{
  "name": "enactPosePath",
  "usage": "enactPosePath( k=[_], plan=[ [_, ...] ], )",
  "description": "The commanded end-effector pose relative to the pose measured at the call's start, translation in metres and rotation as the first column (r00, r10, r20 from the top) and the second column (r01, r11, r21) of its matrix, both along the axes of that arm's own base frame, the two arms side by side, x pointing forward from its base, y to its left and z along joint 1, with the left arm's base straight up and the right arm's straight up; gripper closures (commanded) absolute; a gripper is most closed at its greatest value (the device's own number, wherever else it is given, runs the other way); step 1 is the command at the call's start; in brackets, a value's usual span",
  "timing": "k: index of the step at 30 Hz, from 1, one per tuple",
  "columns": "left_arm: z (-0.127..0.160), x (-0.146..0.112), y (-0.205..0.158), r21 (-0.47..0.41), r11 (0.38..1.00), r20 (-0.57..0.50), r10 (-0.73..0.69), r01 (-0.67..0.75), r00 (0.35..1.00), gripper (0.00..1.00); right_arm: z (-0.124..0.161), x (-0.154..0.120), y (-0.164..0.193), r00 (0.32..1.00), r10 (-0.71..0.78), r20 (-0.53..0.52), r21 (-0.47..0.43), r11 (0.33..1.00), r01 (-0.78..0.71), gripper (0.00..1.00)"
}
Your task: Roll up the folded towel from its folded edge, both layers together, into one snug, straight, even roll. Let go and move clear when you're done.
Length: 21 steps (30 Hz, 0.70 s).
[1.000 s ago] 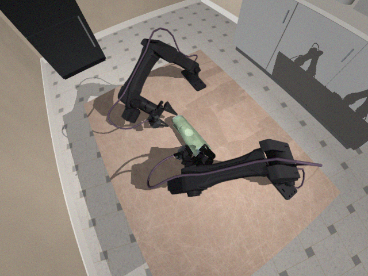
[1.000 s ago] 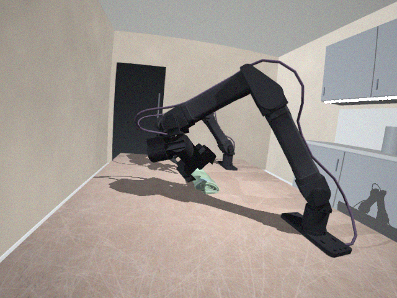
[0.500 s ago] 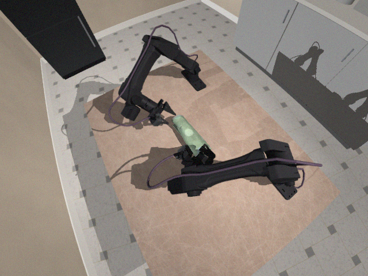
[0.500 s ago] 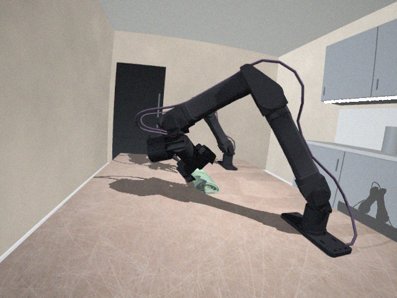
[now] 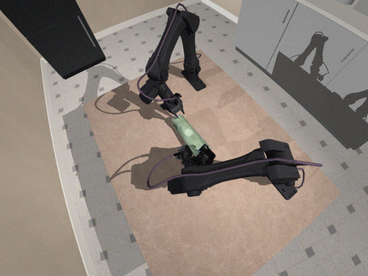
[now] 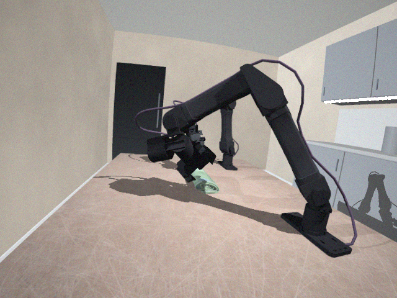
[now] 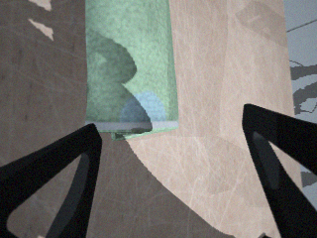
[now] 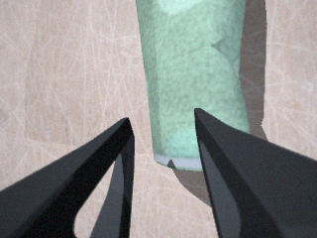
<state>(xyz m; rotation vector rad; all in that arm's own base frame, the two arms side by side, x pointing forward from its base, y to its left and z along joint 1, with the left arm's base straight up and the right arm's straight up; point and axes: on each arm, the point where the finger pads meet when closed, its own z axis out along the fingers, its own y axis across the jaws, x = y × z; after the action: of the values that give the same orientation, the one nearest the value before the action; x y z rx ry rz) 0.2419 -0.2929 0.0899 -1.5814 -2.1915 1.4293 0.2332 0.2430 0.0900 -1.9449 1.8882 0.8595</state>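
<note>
"While the green towel (image 5: 190, 135) (image 6: 206, 185) (image 7: 131, 55) (image 8: 193, 74) lay rolled on the desk (image 5: 222, 222) (image 6: 160, 240) (image 7: 198, 164) (image 8: 89, 99), where were the arms?" Mara asked.

"One at each end," Jon said. "The left gripper (image 5: 196, 148) (image 6: 201, 171) (image 7: 166, 123) was spread wide, its fingertips well apart."

"And the right gripper (image 5: 180, 115) (image 8: 162, 123)?"

"Partly spread, with nothing pinched, near the opposite end. In its wrist view, one finger overlapped the towel; whether they touched, I couldn't tell."

"Was it coiled?"

"Yes, the exterior view showed spiral layers at the end by the left gripper."

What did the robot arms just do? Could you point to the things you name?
The right gripper (image 5: 180, 115) (image 8: 162, 123) moved closer to its end of the green towel (image 5: 193, 136) (image 6: 206, 185) (image 7: 154, 59) (image 8: 188, 84), and its fingers came nearer together. Nothing was grabbed. The left gripper (image 5: 196, 149) (image 6: 202, 167) (image 7: 166, 123) looks the same, wide open.
</note>
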Motion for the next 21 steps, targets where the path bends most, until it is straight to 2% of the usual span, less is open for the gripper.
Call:
enactPosePath(
  k=[1, 21],
  plan=[
    [0.002, 0.005, -0.004, -0.019, 1.000, 0.009, -0.005, 0.005, 1.000, 0.15, 0.007, 0.018, 0.013, 0.980, -0.065, 0.187, 0.059, 0.997, 0.054, 0.68],
    [0.002, 0.005, -0.004, -0.019, 1.000, 0.009, -0.005, 0.005, 1.000, 0.15, -0.019, 0.018, 0.013, 0.980, -0.065, 0.187, 0.059, 0.997, 0.054, 0.68]
  ],
)
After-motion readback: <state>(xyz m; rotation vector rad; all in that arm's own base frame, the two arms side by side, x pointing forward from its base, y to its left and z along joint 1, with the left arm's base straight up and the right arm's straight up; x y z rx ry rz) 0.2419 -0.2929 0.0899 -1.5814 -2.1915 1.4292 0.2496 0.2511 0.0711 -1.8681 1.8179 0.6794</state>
